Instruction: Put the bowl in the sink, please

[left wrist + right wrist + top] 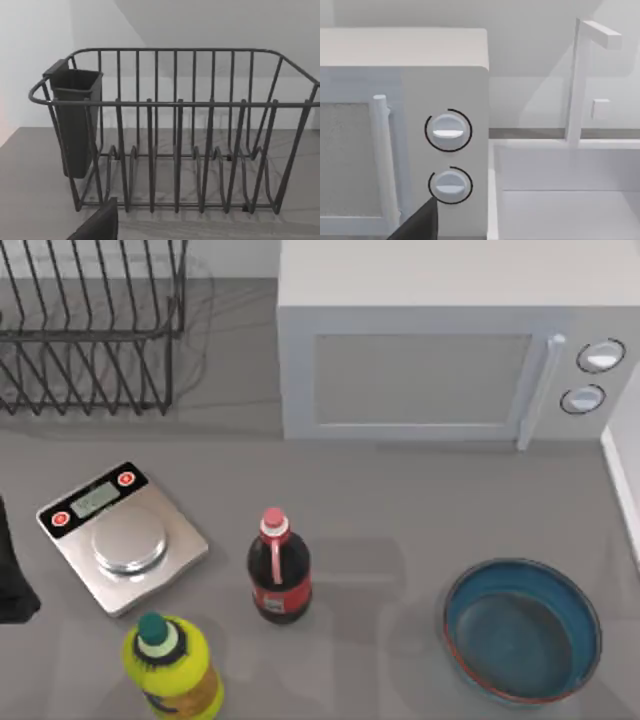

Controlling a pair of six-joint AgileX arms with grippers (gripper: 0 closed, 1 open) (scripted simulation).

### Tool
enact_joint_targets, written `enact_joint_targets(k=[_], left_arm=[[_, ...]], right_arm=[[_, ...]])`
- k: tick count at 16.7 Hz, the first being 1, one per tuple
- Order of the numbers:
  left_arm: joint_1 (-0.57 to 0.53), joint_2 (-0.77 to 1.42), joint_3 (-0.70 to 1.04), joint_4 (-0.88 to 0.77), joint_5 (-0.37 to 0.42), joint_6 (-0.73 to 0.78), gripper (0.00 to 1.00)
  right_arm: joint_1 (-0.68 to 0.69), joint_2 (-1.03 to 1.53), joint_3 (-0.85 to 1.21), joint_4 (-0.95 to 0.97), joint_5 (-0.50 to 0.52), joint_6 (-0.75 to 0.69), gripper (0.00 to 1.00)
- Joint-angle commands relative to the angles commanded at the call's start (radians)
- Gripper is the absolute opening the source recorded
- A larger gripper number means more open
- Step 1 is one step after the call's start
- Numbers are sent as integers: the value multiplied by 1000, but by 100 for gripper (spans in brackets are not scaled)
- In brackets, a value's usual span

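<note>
The bowl [522,629], wide and shallow with a dark teal-blue inside and a thin reddish-brown rim, sits upright on the grey counter at the front right. The white sink [565,200] with its tall faucet [580,75] lies just right of the microwave, and its white edge [625,475] runs along the counter's right side. My left arm [14,575] is parked at the left edge, far from the bowl. A dark part of my left gripper [97,225] faces the dish rack. A dark part of my right gripper [417,222] faces the microwave's knobs and the sink.
A white microwave [440,350] stands at the back middle, and a black wire dish rack [90,325] with a cutlery cup [75,120] at the back left. A steel kitchen scale [122,537], a cola bottle [278,568] and a yellow bottle [172,668] occupy the front left.
</note>
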Motion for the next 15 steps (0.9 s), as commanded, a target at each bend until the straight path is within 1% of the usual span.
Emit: enact_joint_targets(k=[4, 7, 10, 15], left_arm=[[0, 0, 0, 0, 0, 0, 100], [0, 0, 0, 0, 0, 0, 100], [0, 0, 0, 0, 0, 0, 100], [0, 0, 0, 0, 0, 0, 100]], right_arm=[[13, 34, 33, -33, -1, 12, 100], [54, 162, 153, -151, -1, 55, 100], [112, 387, 329, -337, 0, 117, 100], [226, 889, 649, -707, 1, 234, 100]])
